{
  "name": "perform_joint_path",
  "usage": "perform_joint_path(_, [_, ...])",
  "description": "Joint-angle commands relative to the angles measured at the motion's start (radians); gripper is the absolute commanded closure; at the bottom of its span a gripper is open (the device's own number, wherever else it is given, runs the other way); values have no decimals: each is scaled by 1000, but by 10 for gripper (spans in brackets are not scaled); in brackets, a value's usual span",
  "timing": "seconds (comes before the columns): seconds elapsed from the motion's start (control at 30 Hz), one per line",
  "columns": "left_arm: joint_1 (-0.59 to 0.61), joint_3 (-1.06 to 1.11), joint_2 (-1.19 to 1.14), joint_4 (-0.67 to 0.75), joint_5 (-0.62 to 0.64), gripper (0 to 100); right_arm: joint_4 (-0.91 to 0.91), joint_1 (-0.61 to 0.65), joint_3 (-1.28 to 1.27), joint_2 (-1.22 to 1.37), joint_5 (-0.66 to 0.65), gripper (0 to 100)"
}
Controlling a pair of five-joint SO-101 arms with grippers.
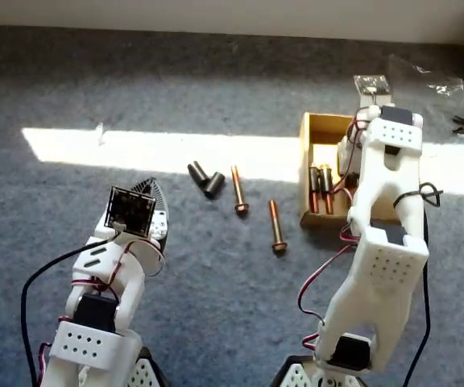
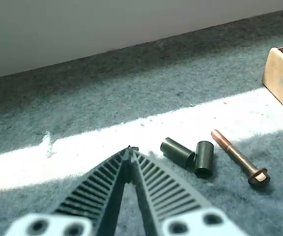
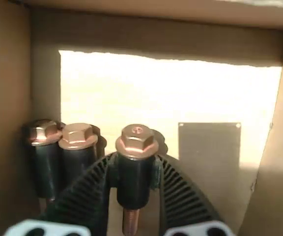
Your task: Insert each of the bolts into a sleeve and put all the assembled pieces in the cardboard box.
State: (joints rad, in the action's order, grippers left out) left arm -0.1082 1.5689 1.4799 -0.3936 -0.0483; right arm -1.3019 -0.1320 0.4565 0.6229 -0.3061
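Cardboard box (image 3: 9, 98) walls crowd right gripper (image 3: 134, 162) pinching sleeved bolt (image 3: 137, 140); left gripper (image 2: 130, 151) — pressed together — over open carpet (image 2: 181, 78).

Coppery metal bolts (image 1: 238, 190), matt black sleeves (image 1: 205, 179).

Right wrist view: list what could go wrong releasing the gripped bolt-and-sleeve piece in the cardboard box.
The right gripper holds the copper hex-head bolt in its black sleeve close beside two assembled pieces by the brown cardboard box wall; opening might knock them. On release, the bolt may slip out of its sleeve.
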Motion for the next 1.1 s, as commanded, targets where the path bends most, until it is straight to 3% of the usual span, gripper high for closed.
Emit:
perform_joint_path(0.0, [12, -8, 12, 31, -6, 993, -16, 19, 58, -24, -25, 992])
perform_joint_path(0.4, [12, -7, 12, 31, -6, 993, -21, 28, 51, -22, -34, 991])
perform_joint_path(0.63, [12, -7, 12, 31, -6, 993, -28, 45, 51, -22, -68, 848])
perform_joint_path(0.87, [12, -7, 12, 31, -8, 993, -36, 47, 56, -28, -68, 846])
perform_joint_path(1.07, [12, -7, 12, 31, -8, 993, -162, 81, 156, -62, -68, 846])
